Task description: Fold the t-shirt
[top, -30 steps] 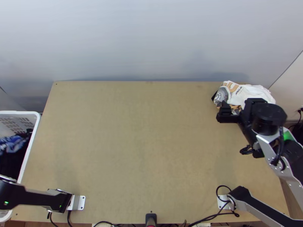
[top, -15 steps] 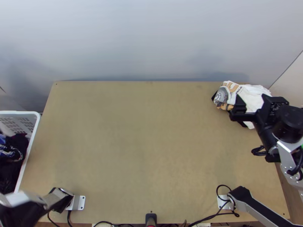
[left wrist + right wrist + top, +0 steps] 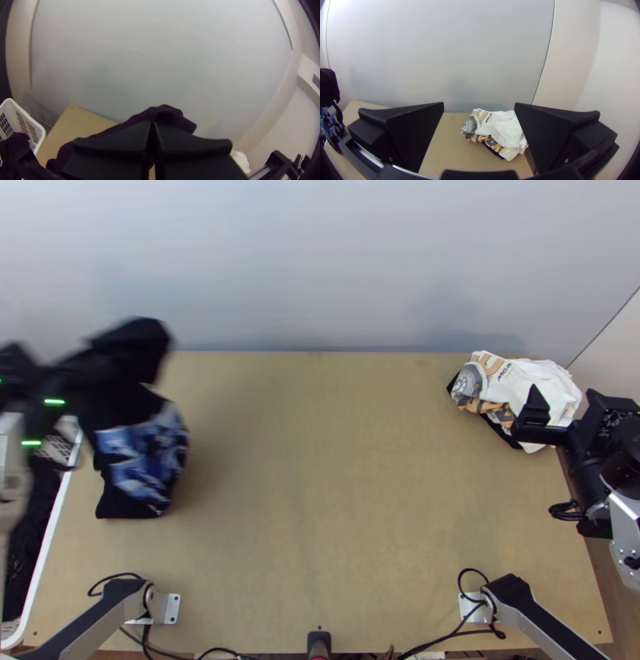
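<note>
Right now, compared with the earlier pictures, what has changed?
The dark shirt with the blue print, in the basket before, now hangs from the left gripper over the left of the table. The open right gripper has shifted toward the table's right edge. The white shirt stayed bunched in the far right corner.

Background items: basket, cloth pile, wall

White plastic basket [image 3: 42, 132] beside table's [image 3: 336, 484] left edge, dark cloth [image 3: 22, 540] inside. White printed cloth [image 3: 524, 380] bunched at far right corner, black cloth [image 3: 503, 433] underneath. Pale wall [image 3: 320, 260] behind.
</note>
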`<act>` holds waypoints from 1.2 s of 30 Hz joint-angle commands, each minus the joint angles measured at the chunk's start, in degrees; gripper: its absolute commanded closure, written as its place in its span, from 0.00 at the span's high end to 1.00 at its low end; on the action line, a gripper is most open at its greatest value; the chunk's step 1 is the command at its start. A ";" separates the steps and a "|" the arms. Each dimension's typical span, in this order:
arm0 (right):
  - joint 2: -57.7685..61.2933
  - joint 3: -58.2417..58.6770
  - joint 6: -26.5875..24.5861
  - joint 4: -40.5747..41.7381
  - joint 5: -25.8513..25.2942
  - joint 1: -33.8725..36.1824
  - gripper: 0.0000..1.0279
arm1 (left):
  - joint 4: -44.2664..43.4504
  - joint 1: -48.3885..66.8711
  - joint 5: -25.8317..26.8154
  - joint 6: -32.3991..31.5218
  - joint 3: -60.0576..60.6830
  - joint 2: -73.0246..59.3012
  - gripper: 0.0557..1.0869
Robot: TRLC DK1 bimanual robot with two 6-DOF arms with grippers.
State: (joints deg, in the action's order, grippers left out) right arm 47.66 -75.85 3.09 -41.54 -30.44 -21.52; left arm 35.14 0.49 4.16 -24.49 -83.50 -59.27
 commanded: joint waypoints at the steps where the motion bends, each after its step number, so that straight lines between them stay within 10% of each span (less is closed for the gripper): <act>1: -0.55 0.00 0.07 -1.70 -0.50 2.62 0.96 | -9.73 24.21 -10.76 -0.03 10.82 -4.19 0.04; 25: -5.38 7.12 1.13 -3.29 -0.50 10.09 0.96 | -18.17 63.58 -17.26 9.20 -9.13 -43.65 0.04; 30: -5.82 8.71 4.03 -2.85 -0.41 11.85 0.96 | -12.99 64.99 -17.52 5.95 -18.71 -49.81 0.87; 36: -5.65 8.97 5.96 -2.14 -0.41 12.29 0.96 | 7.05 63.58 -17.61 5.33 -32.51 -53.50 0.96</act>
State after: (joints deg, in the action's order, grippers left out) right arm 42.04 -67.70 7.09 -44.25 -30.94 -10.31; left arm 27.38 63.79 -13.15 -18.26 -103.20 -107.37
